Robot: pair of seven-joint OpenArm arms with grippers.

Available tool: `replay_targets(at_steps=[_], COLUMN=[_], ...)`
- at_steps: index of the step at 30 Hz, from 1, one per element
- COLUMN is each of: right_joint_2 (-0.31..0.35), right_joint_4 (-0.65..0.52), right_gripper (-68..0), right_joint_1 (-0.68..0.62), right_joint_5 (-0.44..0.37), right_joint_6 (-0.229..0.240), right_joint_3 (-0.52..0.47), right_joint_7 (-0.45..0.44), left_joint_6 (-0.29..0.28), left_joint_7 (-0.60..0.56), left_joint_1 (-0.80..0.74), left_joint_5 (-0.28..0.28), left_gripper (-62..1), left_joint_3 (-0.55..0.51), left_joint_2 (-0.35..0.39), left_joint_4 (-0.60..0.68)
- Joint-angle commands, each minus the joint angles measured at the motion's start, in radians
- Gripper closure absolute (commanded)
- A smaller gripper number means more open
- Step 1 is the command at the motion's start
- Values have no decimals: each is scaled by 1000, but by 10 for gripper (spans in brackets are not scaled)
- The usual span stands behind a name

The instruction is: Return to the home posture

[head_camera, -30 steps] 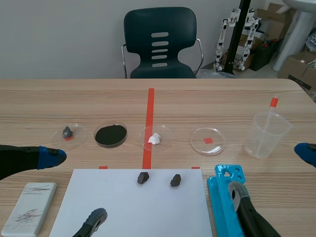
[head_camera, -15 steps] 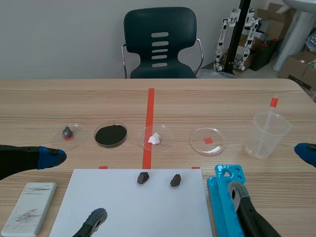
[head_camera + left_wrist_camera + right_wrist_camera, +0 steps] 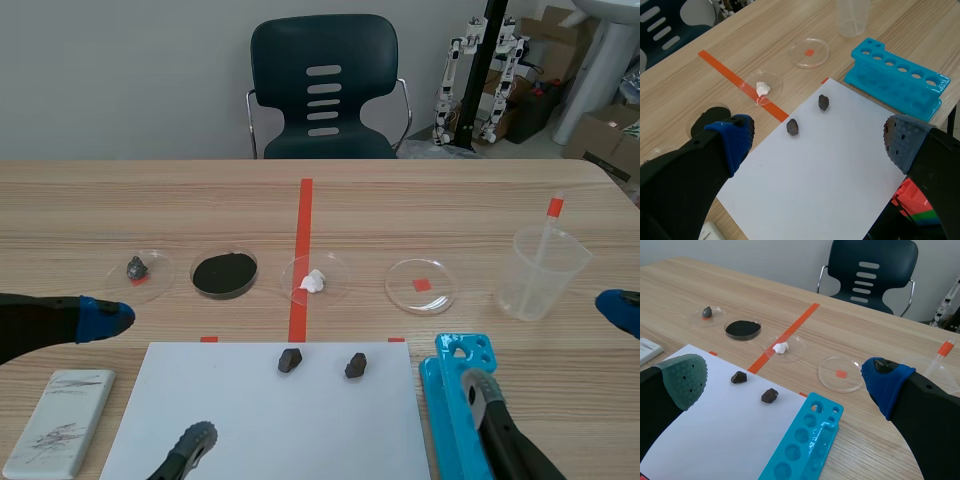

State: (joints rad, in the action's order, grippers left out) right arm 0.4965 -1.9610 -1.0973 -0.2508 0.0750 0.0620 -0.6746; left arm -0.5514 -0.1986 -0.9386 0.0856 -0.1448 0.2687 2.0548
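Note:
My left gripper hovers open over the near left of the table, one blue-padded finger outward and one grey-padded finger low over the white sheet. In the left wrist view it stands wide open above the sheet with nothing between its fingers. My right gripper is open at the near right, above the blue tube rack. The right wrist view shows it empty, spanning the sheet and the rack.
Two dark stones lie on the sheet. Beyond it stand a row of petri dishes: one with a grey stone, black powder, a white lump, and an empty one. A plastic beaker holds a pipette. A white block lies near left.

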Motion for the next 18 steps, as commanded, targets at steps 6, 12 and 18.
replay_targets(at_steps=[6,12,18], right_joint_2=[10,10,10], right_joint_4=[-7,-7,-7], right_gripper=[-655,-655,-655], right_joint_1=[3,3,3], right_joint_5=[-2,-3,-3], right_joint_6=[-1,-4,-3], right_joint_3=[-4,-4,-4], right_joint_7=[-16,-3,-2], left_joint_6=[2,2,2], left_joint_7=[-14,-14,-14], left_joint_1=[-6,-6,-6], left_joint_5=[-14,-14,-14], left_gripper=[-542,-542,-542], left_joint_3=[-2,-2,-2], left_joint_2=[-2,-2,-2], left_joint_4=[7,7,7])
